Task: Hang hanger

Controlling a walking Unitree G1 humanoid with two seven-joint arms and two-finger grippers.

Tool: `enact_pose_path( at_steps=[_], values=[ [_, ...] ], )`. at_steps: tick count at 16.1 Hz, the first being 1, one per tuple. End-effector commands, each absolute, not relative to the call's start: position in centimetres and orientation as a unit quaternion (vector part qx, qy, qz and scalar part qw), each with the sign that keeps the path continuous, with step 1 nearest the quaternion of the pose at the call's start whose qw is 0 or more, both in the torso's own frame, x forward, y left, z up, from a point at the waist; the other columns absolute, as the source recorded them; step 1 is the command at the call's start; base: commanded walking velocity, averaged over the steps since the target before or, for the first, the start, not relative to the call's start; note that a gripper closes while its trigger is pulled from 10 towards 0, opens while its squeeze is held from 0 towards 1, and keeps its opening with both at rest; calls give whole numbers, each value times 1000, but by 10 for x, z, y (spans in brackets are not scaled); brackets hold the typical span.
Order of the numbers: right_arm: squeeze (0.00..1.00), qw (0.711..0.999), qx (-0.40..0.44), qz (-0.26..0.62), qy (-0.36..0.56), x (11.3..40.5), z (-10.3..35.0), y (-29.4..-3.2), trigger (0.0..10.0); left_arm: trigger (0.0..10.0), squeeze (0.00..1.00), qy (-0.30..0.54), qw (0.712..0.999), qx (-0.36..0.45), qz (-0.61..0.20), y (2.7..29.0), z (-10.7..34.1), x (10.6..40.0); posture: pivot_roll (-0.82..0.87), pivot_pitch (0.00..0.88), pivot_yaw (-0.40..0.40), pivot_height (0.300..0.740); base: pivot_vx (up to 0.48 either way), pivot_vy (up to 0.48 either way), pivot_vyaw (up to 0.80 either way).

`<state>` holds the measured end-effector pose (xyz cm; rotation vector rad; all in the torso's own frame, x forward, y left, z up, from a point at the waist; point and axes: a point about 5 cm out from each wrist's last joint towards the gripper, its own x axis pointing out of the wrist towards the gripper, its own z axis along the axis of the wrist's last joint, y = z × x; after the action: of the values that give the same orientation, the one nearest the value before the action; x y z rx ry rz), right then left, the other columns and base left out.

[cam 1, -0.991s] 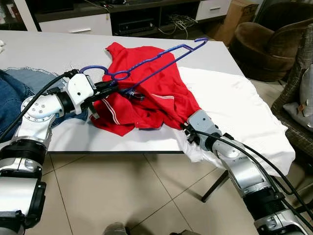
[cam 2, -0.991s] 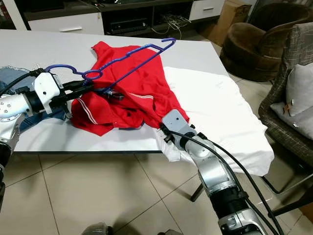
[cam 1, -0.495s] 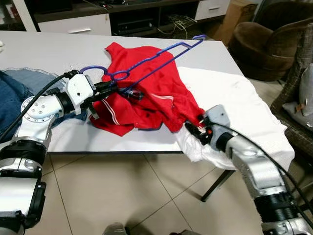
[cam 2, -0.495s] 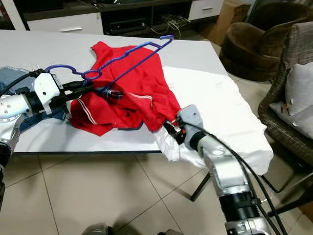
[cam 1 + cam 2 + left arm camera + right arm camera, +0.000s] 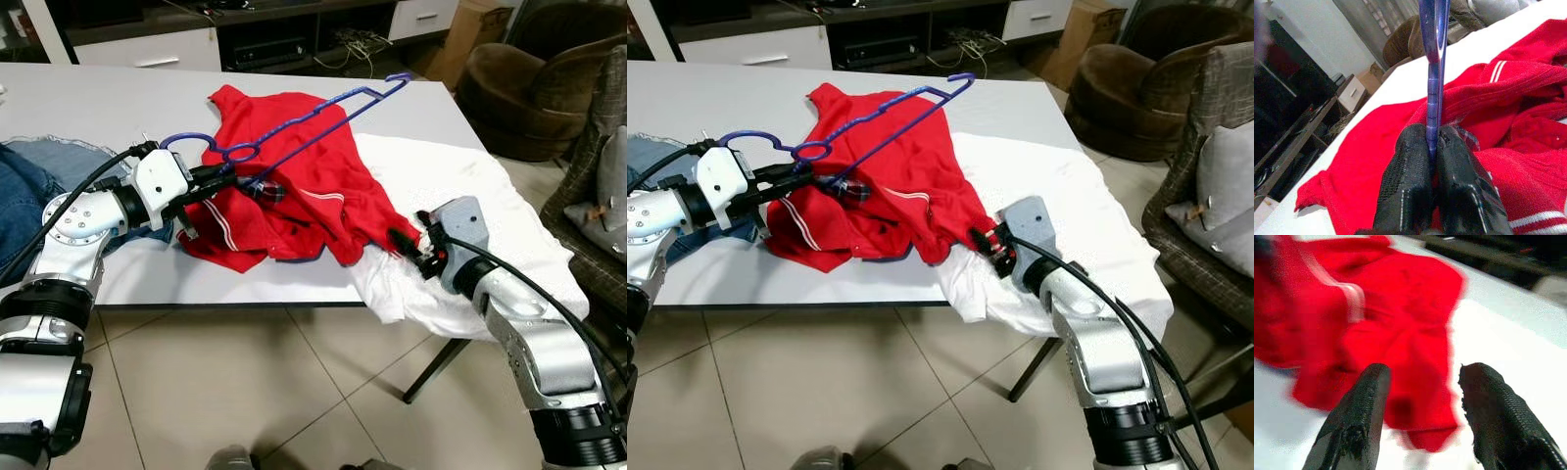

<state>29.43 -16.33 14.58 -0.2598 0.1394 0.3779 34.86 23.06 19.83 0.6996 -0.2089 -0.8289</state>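
Near the table's [image 5: 118, 98] front edge, left gripper [image 5: 238, 183] clamps the blue hanger [image 5: 304, 127] over the red shirt [image 5: 313, 196]; right gripper [image 5: 1420, 401], fingers spread and empty, should pinch the shirt's hem squarely before threading.

Both eye views look forward and down from the head at the surface [image 5: 118, 108] — sharing the red shirt [image 5: 294, 186]. The left wrist view sits close along its jaws; the right wrist view faces that shirt's near right edge — close.
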Motion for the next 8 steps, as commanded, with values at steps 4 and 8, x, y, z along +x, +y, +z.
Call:
enact_pose_path(
  at_steps=[4, 8],
  values=[
    [1000, 976, -101, 185, 59, 286, 145, -160, 10000, 0, 0, -115, 848, 337, -392, 229, 208, 352, 37, 42, -22, 740, 0, 0, 0],
    [1000, 956, -57, 279, 75, 271, 138, -132, 10000, 0, 0, -115, 847, 338, -395, 227, 209, 352, 38, 44, -19, 740, 0, 0, 0]
  ],
)
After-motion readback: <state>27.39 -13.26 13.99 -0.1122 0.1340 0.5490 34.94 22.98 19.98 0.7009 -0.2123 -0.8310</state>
